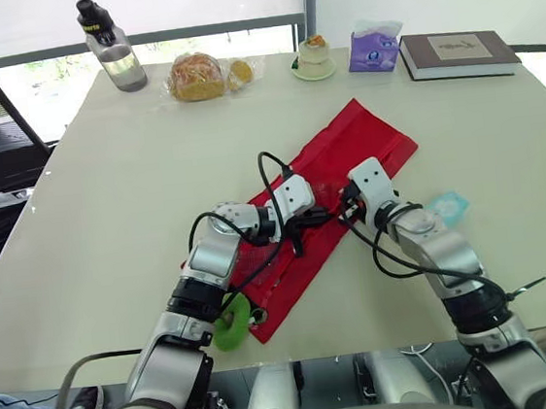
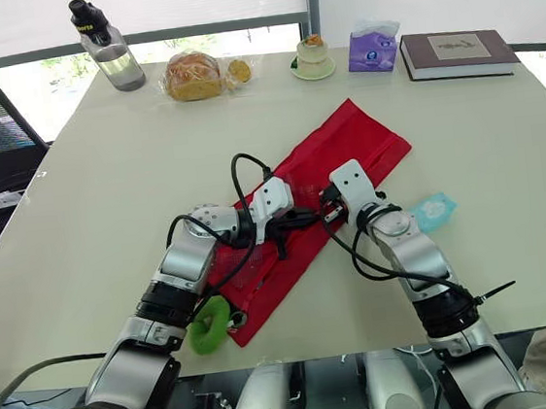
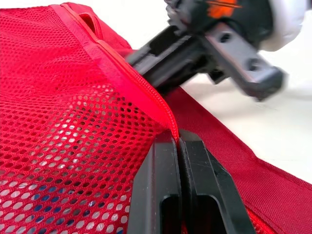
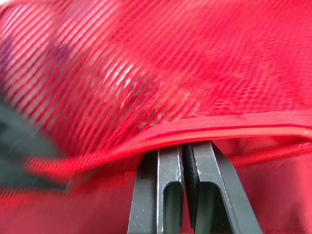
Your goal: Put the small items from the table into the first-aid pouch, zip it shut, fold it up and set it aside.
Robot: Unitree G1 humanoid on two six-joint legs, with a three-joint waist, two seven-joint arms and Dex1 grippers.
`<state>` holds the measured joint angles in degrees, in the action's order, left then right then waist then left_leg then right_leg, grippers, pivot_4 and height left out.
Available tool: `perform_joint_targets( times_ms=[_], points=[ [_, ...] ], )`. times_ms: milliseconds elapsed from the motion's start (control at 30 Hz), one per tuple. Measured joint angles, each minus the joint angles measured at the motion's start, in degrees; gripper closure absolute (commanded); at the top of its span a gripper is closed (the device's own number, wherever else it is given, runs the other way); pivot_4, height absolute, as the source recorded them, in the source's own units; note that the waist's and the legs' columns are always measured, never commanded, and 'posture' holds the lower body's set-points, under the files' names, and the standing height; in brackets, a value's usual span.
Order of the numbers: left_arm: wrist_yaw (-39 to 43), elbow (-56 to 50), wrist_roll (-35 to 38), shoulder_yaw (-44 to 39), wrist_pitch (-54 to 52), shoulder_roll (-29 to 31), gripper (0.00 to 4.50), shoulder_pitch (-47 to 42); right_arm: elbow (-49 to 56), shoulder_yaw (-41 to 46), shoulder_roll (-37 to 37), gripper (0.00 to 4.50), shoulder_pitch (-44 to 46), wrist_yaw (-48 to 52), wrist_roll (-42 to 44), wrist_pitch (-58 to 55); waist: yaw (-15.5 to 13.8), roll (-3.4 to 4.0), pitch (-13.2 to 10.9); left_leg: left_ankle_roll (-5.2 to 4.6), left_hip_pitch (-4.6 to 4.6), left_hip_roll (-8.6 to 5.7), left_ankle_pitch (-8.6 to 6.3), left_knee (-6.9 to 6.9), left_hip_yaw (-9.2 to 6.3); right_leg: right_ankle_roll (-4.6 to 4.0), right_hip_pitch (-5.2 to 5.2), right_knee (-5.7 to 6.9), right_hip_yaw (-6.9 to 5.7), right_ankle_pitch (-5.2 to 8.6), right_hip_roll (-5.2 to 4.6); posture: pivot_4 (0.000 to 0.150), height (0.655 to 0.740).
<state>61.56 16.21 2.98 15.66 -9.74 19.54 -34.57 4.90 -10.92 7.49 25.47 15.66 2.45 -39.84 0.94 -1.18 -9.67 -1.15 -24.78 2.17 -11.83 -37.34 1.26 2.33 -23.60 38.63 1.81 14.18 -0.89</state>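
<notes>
Worktop (image 1: 90,233): pale and wide. I look down over both arms from the head camera.
First-aid pouch (image 1: 369,141): red, opened out flat. It lies slantwise near the middle of the worktop, with its far end toward my right and its near end by the front edge.
Pouch inside: the wrist views show red mesh with a zip running along its edge. Something blue shows faintly through the mesh.
Left gripper (image 1: 304,223): down on the middle of the pouch, pointing toward the other gripper.
Left fingers (image 3: 163,195): pressed flat together with no gap. The zip edge runs straight into their tips, so I read them as pinching the pouch there.
Right gripper (image 1: 344,205): also on the middle of the pouch, just beside the left one and facing it.
Right fingers (image 4: 170,190): closed to a thin slit, tips right at the red edge band. I cannot tell whether any fabric is caught between them.
Green ring (image 1: 232,323): at the near end of the pouch, touching it, partly under my left arm.
Light-blue packet (image 1: 447,209): on the bare worktop just right of my right forearm, apart from the pouch.
Far edge, left to right: water bottle (image 1: 113,53), bagged bread (image 1: 198,77), small cake on a plate (image 1: 313,58), purple tissue pack (image 1: 375,47), book (image 1: 457,53). All are well apart from the pouch.
</notes>
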Motion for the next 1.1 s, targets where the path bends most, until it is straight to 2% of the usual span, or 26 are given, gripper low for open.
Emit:
perform_joint_targets(
  times_ms=[167,367,600,833,1100],
  points=[
    [0.3,-0.6,0.6,0.1,-0.1,0.2,4.5,0.4,-1.9,2.8,-3.5,4.37,0.6,-1.4,1.1,0.8,-0.1,0.0,0.0,0.0,-0.01,0.0,0.0,0.01,0.0,-0.01,0.0,-0.01,0.01,0.0,-0.02,0.15,0.74],
    [0.7,-1.1,0.8,0.1,-0.6,0.4,4.5,0.7,-2.5,4.0,-4.2,4.37,-0.4,-1.7,2.1,2.1,-0.1,0.0,0.0,0.0,0.0,0.0,0.0,0.0,-0.01,0.0,0.0,0.0,0.01,0.0,-0.02,0.15,0.74],
    [1.9,1.9,0.8,0.2,1.3,1.5,4.5,-1.3,4.7,5.4,0.7,4.37,-6.3,1.8,4.9,-0.3,-0.1,0.0,0.0,0.0,0.0,-0.01,0.0,0.0,-0.01,0.0,0.0,0.0,0.0,0.0,-0.02,0.15,0.74],
    [4.6,12.1,0.3,0.2,8.0,3.7,4.5,-7.5,12.4,7.6,6.5,4.37,-11.5,7.7,9.9,-2.4,0.1,0.0,0.0,0.0,0.01,0.01,0.0,0.01,0.02,0.05,0.0,-0.02,0.0,0.04,0.03,0.15,0.74],
    [19.0,21.5,4.9,-2.2,16.5,6.2,4.5,-12.3,15.9,12.6,11.7,4.37,-18.5,19.2,17.1,9.8,-0.1,0.0,0.0,0.0,-0.07,-0.01,0.0,0.03,0.09,0.18,0.01,-0.13,-0.09,0.11,0.01,0.15,0.74]
  ],
)
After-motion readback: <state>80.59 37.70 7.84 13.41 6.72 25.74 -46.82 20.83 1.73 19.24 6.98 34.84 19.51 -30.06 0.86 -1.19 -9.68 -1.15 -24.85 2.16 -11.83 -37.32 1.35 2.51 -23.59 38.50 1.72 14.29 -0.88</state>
